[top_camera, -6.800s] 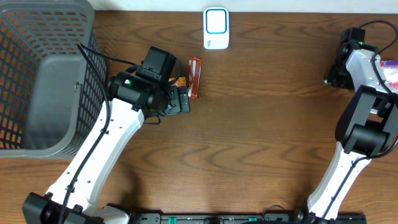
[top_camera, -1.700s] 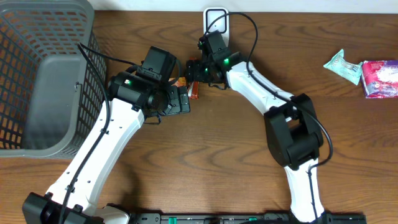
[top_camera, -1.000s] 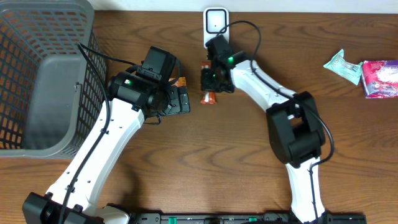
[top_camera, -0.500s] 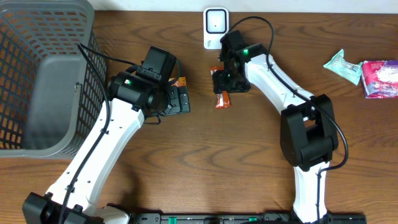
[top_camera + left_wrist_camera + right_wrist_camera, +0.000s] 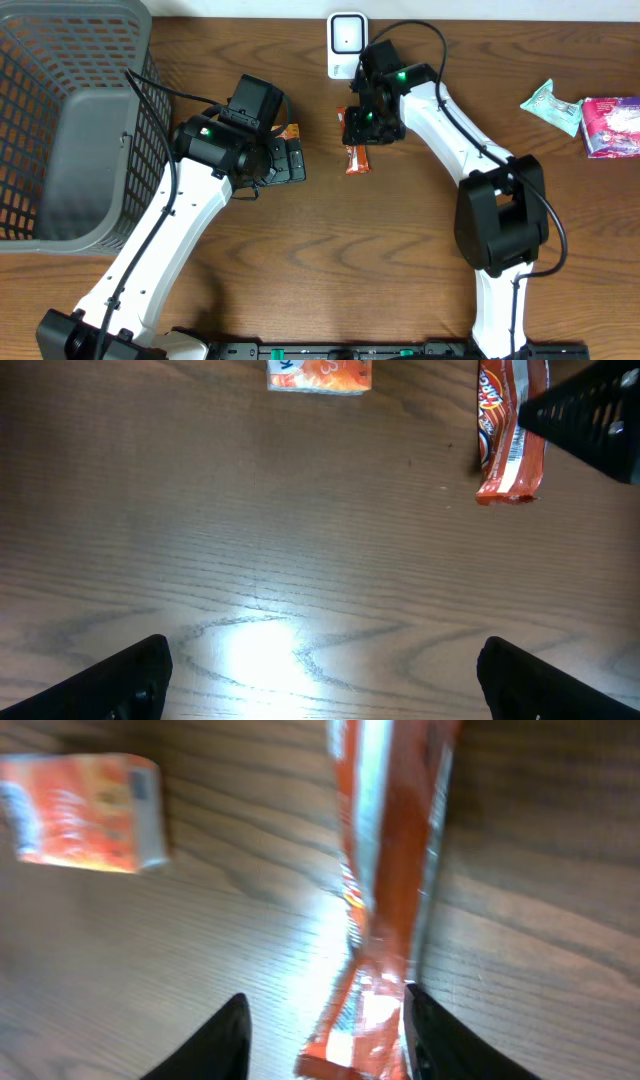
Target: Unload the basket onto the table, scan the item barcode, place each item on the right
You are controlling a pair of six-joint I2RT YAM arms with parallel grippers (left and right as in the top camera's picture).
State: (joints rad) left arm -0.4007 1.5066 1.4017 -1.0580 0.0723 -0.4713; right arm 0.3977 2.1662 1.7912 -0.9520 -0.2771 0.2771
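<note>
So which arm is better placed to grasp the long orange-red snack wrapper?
Right. The right end effector stands over the long orange-red snack wrapper, a finger on each side, near the white rectangular scanner. The left end effector hangs open over the wooden table, the wrapper off to its side.

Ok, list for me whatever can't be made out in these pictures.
Snack wrapper: no barcode legible; blurred in the right wrist view, partly covered by the right arm's fingers in the left wrist view, too small overhead.
Orange box: cut off by the top edge in the left wrist view, partly hidden under the left arm overhead.
</note>
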